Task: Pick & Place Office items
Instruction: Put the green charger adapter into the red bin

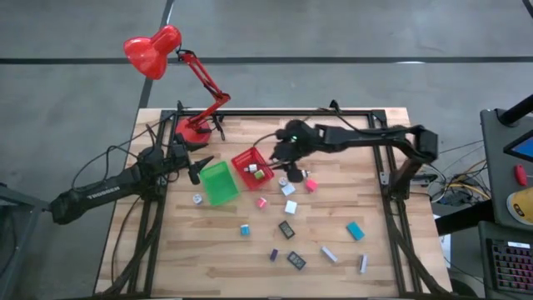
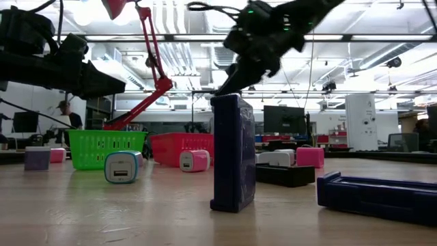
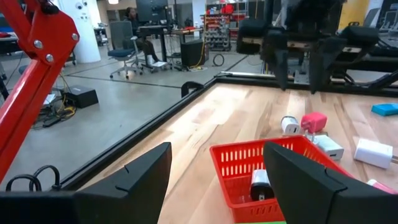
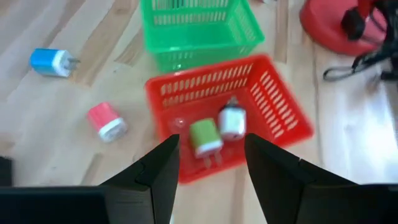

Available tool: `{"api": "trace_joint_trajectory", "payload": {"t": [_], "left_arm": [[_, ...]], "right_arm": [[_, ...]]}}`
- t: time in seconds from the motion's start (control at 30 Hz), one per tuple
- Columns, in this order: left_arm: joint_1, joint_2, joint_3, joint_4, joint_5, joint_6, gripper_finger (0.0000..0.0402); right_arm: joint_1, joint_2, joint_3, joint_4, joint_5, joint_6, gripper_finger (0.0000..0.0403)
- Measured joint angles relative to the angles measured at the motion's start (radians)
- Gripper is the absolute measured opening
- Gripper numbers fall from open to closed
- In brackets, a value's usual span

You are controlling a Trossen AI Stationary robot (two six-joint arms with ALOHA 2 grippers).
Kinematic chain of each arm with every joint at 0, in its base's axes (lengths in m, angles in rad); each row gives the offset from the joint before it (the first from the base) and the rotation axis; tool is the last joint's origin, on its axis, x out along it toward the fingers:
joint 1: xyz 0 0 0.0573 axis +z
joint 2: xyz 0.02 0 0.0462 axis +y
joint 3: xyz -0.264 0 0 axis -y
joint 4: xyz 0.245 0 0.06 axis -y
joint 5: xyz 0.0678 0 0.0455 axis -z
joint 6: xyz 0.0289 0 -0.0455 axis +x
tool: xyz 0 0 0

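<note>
Right gripper (image 1: 281,156) up over the red bin (image 1: 244,156), centre of the high frame. Fingers apart at a medium gap, nothing between them, plain in the right wrist view (image 4: 211,146). Straight below: green plug block (image 4: 205,137) and white-grey plug block (image 4: 233,121), both already inside the red bin, the green one's prongs toward the lower edge of that frame, the white-grey one's toward the upper.

Key relation for a next pick, as a guess: loose office items (image 1: 291,207) spread below and right of that claw in the high frame. Nearest are a white cube (image 1: 288,189) and a pink cube (image 1: 310,184), just below the red bin. Right arm clearly nearer to these. Both squarish, no real long axis, so little wrist turn likely needed.

Farther toward lower right:
- teal block (image 1: 356,231)
- two black flat pieces (image 1: 286,229), long axes slanted
- grey-white sticks (image 1: 329,253)

Left gripper (image 1: 198,167) parked left of the green bin (image 1: 218,183), fingers wide, empty. Nearer only to one pale cube (image 1: 197,199) just below it.

Green bin empty as far as visible.
</note>
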Motion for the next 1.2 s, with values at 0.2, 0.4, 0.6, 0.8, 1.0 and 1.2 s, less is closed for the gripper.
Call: {"api": "trace_joint_trajectory", "payload": {"t": [0.2, 0.4, 0.6, 0.8, 1.0, 1.2], "left_arm": [[0.000, 0.002, 0.000, -0.002, 0.000, 0.000, 0.0257], [0.000, 0.006, 0.000, -0.001, 0.000, 0.000, 0.0257], [0.000, 0.006, 0.000, -0.002, 0.000, 0.000, 0.0257], [0.000, 0.006, 0.000, -0.002, 0.000, 0.000, 0.0257], [0.000, 0.006, 0.000, -0.002, 0.000, 0.000, 0.0257], [0.000, 0.006, 0.000, -0.002, 0.000, 0.000, 0.0257]], "right_arm": [[0.021, -0.118, -0.249, 0.240, 0.006, 0.181, 0.0173], [0.070, -0.141, -0.420, 0.426, 0.135, 0.389, 0.0173], [0.161, -0.141, -0.470, 0.427, 0.348, 0.551, 0.0173], [0.272, -0.138, -0.473, 0.429, 0.594, 0.639, 0.0173], [0.331, -0.096, -0.472, 0.430, 0.699, 0.718, 0.0173], [0.333, -0.020, -0.473, 0.510, 0.710, 0.721, 0.0173]]}}
